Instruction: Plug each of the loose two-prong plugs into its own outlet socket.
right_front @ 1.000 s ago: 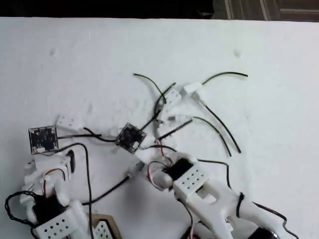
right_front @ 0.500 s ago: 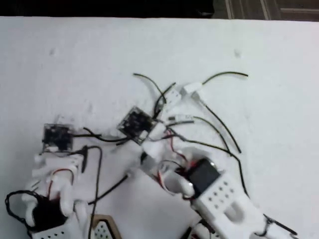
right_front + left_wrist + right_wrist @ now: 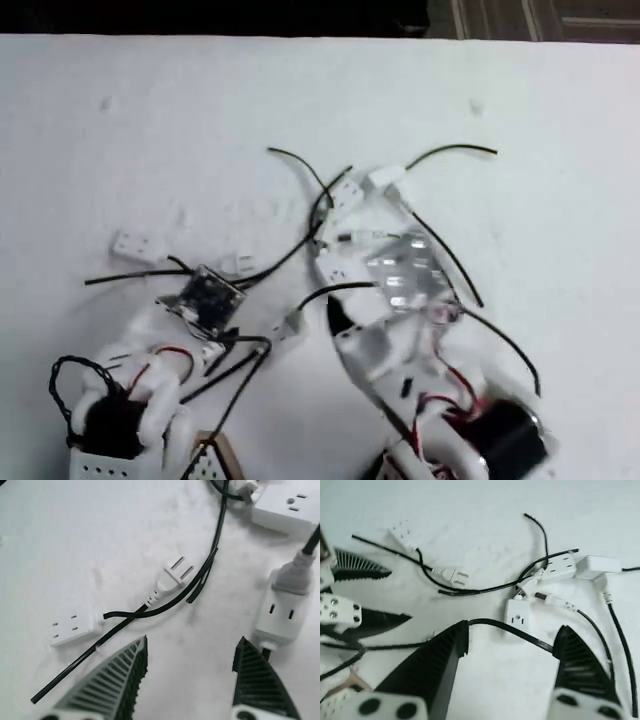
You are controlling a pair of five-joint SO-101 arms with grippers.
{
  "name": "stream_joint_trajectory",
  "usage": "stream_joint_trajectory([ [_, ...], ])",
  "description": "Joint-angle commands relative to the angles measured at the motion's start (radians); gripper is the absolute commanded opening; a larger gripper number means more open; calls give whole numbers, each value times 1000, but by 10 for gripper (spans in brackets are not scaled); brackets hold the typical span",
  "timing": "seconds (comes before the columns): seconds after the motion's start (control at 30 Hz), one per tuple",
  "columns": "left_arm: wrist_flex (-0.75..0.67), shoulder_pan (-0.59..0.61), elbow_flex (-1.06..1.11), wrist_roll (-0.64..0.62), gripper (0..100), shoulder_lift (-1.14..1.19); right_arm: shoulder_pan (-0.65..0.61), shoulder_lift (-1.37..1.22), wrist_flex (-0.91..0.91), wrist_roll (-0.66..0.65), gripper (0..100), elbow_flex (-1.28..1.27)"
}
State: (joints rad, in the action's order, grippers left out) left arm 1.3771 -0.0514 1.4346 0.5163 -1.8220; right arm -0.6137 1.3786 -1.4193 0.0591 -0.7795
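Lying flat: white two-prong plug (image 3: pixel 170 577), black cord (image 3: pixel 75 664); left claw (image 3: pixel 192 641) wide, right claw (image 3: pixel 514 627) wide.

white tabletop (image 3: pixel 200 100) under a scatter of wiring

a small white outlet socket (image 3: pixel 134 244) lies flat toward the left of the high view, with a loose two-prong plug (image 3: pixel 170 577) near it, prongs bare, on a black cord (image 3: pixel 75 665). toward the middle more white sockets (image 3: pixel 345 192) sit in a tangle of cords, and one cord end (image 3: pixel 290 157) curls free beyond them.
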Motion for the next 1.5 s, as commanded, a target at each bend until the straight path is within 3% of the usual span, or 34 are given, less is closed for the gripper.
stream_joint_trajectory([
  [0.0,11,-88,-49,2,284,5,134,-24,-4,37,269,-26],
  [0.17,3,-168,-87,2,284,119,318,-143,7,37,269,-38],
  [0.43,-12,-274,-310,8,284,593,495,-251,96,37,269,-38],
  [0.63,-152,-343,-327,2,351,885,542,-262,93,37,269,-43],
  [0.9,-333,-398,-327,2,349,1102,565,-254,88,37,269,-46],
  [1.13,-488,-426,-322,6,235,1290,565,-254,67,37,269,-46],
  [1.4,-491,-469,-356,8,29,1362,565,-252,67,37,269,-46],
  [1.47,-489,-463,-370,8,30,1360,565,-252,67,37,269,-46],
])
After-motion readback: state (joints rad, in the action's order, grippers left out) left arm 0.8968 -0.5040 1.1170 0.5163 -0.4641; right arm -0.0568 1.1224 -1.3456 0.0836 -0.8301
